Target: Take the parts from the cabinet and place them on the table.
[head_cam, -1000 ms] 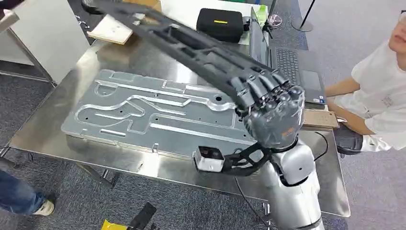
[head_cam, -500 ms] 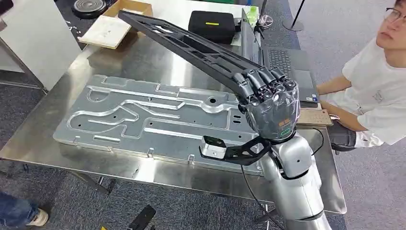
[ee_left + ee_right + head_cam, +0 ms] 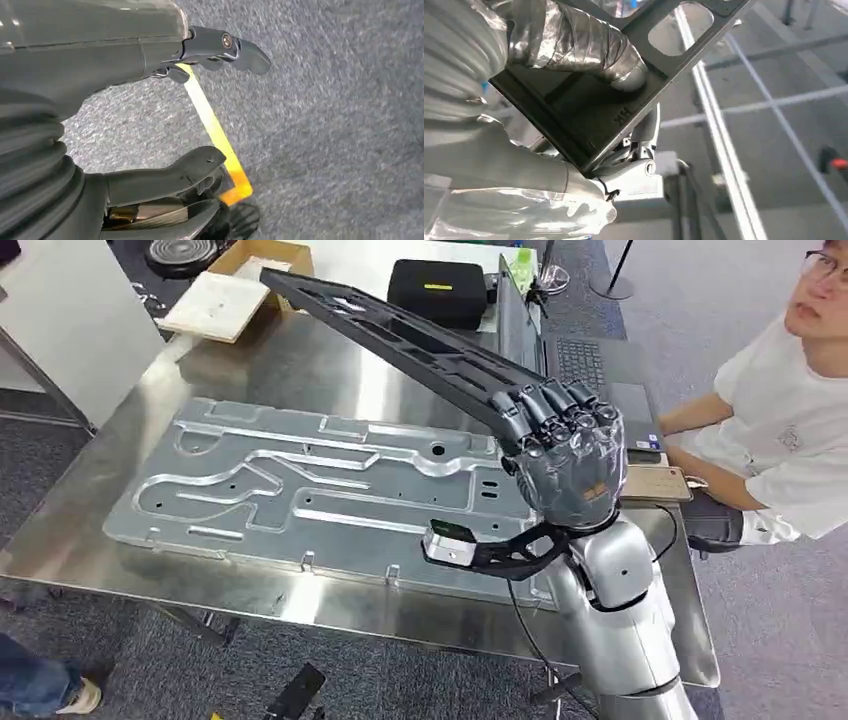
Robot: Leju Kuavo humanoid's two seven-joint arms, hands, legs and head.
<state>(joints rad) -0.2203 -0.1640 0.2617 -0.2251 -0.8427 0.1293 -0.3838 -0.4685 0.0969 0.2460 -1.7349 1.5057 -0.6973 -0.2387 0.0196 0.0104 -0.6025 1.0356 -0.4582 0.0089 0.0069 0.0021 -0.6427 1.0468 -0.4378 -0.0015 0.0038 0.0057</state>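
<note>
My right hand (image 3: pixel 565 455) grips one end of a long black plastic frame part (image 3: pixel 400 340), which slants up and away over the steel table (image 3: pixel 300 370) toward its far left corner. In the right wrist view the thumb (image 3: pixel 584 42) presses on the frame's end (image 3: pixel 624 100). A large silver metal panel (image 3: pixel 310 485) with raised channels lies flat on the table under the frame. My left hand (image 3: pixel 165 125) hangs over grey carpet, fingers apart, holding nothing.
A person in a white shirt (image 3: pixel 790 430) sits at the table's right side beside a laptop (image 3: pixel 590 365). A black case (image 3: pixel 440 290), a wooden board (image 3: pixel 215 305) and a cardboard box (image 3: pixel 265 255) lie at the far end. Yellow floor tape (image 3: pixel 215 135) crosses the carpet.
The camera has shifted, so the table sits a little lower and further left. My right hand still holds the black frame, whose far end now reaches toward the wooden board.
</note>
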